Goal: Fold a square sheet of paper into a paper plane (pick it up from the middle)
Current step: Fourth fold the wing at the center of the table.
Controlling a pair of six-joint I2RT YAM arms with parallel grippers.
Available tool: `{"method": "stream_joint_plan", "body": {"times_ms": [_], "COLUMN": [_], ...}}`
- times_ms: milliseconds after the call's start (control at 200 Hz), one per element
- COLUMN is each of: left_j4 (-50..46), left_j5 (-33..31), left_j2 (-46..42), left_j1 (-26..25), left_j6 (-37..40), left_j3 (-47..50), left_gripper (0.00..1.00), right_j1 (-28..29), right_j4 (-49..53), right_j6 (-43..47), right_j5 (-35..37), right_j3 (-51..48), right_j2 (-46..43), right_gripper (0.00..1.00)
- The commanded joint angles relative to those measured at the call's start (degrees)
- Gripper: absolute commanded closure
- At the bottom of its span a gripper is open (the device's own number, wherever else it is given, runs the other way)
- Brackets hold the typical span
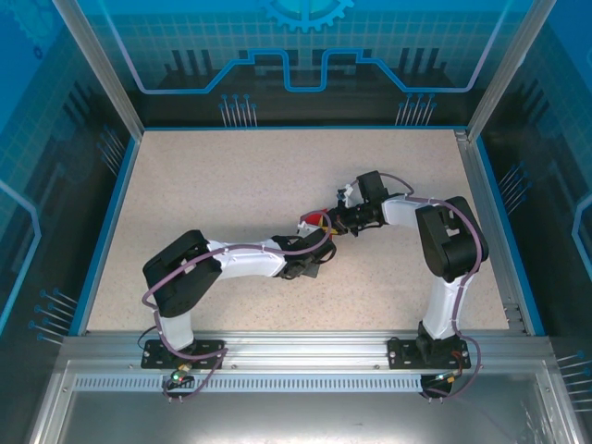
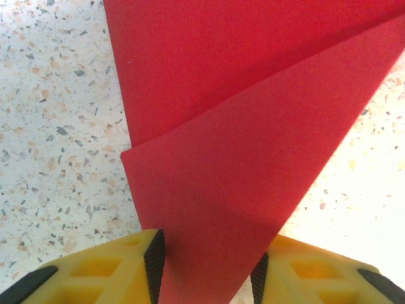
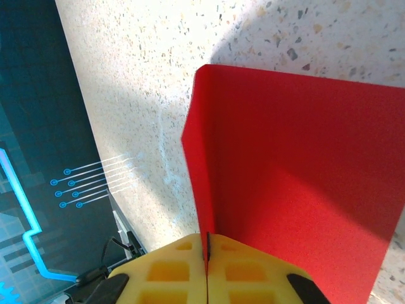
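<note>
A speckled beige tabletop (image 1: 231, 185) is seen inside an enclosure, edged by a thin blue border (image 1: 112, 215). Behind it, a dark blue back wall (image 1: 296, 55) is printed with lighter circuit lines and a gear shape (image 1: 307, 11). Similar side panels (image 1: 46, 185) are held by slanted aluminium posts (image 1: 97, 65). A grooved metal rail (image 1: 305, 350) is laid along the near edge. In the wrist views, the tabletop is lit brightly in patches.
</note>
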State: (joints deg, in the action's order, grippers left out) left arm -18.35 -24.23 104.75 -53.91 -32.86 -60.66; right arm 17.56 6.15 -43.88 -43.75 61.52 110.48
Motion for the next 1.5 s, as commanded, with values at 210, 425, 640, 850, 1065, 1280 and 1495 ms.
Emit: {"method": "stream_joint_plan", "body": {"times_ms": [210,425,640,850,1065,1280,1495], "left_j4": [-1.85,-1.34,-0.35,0.56,2.07,2.27,2.61], "left_j5": [-1.26,-0.78,-0.14,0.29,0.76,0.67,0.84], "left_j2": [1.20,0.73,-0.15,-0.70,-2.10,-1.57,-1.87], "left_j1": [-0.58,-0.58,-0.59,-0.58,-0.58,-0.58,-0.58], "left_j6": [0.61,0.10,-0.01,-0.10,0.21,0.26,-0.32], "left_j3": [0.03,1.11,2.30,2.90,2.95,2.66,3.53], "left_gripper": [0.66,0.66,0.66,0.74,0.65,0.67,0.71], "right_j1": [-0.08,0.01,0.14,0.19,0.15,0.19,0.27], "right_j4": [1.83,2.17,2.23,2.55,2.46,2.72,2.83], "right_j6": [-0.07,0.26,0.06,0.28,0.38,0.55,0.64], "right_j5": [0.01,0.11,0.07,0.32,0.36,0.50,0.61], "right_j3": [1.57,1.68,1.76,1.78,1.34,1.46,1.33], "right_j2": [-0.94,-0.99,-0.88,-0.87,-0.88,-0.87,-0.87], "right_gripper": [0.95,0.96,0.98,0.98,0.98,0.98,0.97]}}
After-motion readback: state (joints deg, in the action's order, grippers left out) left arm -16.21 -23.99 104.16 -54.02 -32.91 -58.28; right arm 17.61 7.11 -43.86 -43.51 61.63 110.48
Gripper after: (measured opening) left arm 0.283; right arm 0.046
